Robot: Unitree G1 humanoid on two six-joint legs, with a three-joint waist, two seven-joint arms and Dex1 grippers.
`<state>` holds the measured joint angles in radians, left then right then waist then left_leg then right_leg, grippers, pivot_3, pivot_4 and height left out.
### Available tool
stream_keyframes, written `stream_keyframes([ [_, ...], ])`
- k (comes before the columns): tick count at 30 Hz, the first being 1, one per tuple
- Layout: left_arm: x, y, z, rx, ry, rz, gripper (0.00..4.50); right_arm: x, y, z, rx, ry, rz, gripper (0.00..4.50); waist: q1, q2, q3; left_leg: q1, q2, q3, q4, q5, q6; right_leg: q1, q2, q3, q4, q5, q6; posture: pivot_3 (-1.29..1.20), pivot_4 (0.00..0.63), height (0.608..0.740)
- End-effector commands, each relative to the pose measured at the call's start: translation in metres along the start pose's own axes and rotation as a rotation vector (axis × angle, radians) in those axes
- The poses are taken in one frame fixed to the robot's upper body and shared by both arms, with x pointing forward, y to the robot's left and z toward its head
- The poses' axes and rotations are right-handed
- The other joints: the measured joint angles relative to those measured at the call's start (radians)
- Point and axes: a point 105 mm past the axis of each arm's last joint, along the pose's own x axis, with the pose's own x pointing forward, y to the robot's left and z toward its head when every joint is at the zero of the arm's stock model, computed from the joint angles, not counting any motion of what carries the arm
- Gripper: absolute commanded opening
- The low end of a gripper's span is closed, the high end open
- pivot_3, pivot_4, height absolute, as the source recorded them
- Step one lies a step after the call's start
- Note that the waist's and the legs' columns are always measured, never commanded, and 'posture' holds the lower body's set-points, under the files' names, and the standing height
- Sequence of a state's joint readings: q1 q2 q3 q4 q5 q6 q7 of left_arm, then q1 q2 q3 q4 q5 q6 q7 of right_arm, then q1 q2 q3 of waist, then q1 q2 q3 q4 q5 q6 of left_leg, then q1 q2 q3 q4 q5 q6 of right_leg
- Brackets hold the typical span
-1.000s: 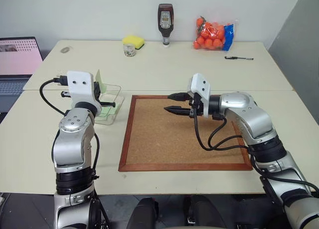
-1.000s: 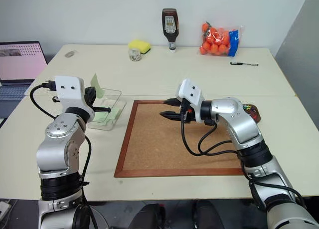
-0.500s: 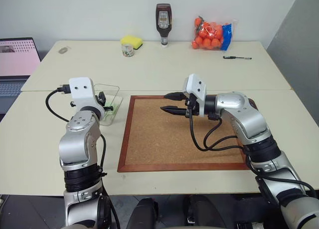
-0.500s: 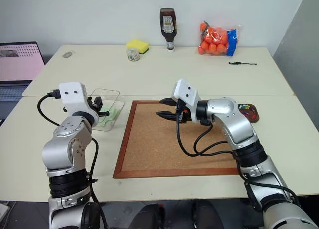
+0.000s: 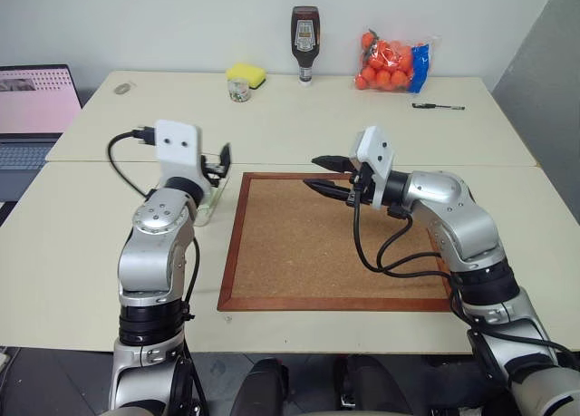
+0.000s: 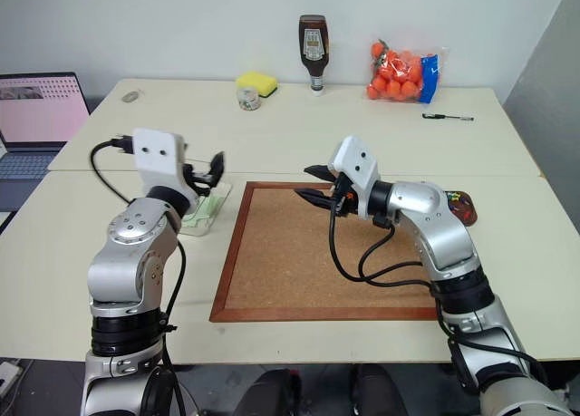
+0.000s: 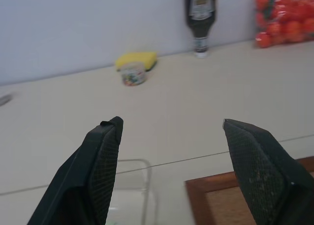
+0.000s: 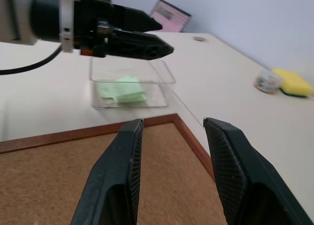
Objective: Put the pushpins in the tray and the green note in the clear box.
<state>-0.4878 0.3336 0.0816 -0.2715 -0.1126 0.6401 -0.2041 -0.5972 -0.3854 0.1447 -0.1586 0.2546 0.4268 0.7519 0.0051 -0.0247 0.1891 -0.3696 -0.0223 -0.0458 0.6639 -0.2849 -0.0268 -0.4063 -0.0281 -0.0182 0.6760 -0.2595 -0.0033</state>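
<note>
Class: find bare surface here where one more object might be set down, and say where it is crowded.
Free: the wood-framed corkboard face, and the beige table between that board and the back row. Crowded: the back edge, with yellow sponge, small glass jar, dark sauce bottle and bag of oranges.

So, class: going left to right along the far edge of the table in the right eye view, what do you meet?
Laptop → small jar → yellow sponge → sauce bottle → bag of oranges → pen.
</note>
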Motion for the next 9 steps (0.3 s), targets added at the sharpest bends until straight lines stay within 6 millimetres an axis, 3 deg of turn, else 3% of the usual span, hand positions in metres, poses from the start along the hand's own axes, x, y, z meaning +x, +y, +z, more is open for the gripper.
stream_keyframes([
  [1,-0.004,-0.031,0.013,0.066,-0.107,-0.161,3.47,-0.029,-0.014,0.000,-0.032,-0.058,-0.210,2.07,-0.002,0.000,0.000,0.000,0.000,0.000,0.000,0.000,0.000,0.000,0.000,0.000,0.000,0.000,0.000,0.00,0.150,0.740],
  [5,-0.008,-0.057,-0.016,-0.062,-0.072,-0.305,3.47,-0.067,-0.020,-0.035,0.087,-0.060,-0.517,2.07,-0.002,0.000,0.000,0.000,0.000,0.000,-0.002,0.000,0.000,0.000,0.000,0.000,-0.001,0.000,0.000,0.00,0.150,0.740],
  [9,-0.010,-0.059,-0.027,-0.083,-0.055,-0.336,3.47,-0.082,-0.018,-0.049,0.124,-0.047,-0.639,2.07,-0.010,0.000,0.000,0.001,0.000,0.003,-0.001,-0.002,0.003,-0.001,0.000,0.002,0.001,0.000,0.001,0.00,0.150,0.740],
])
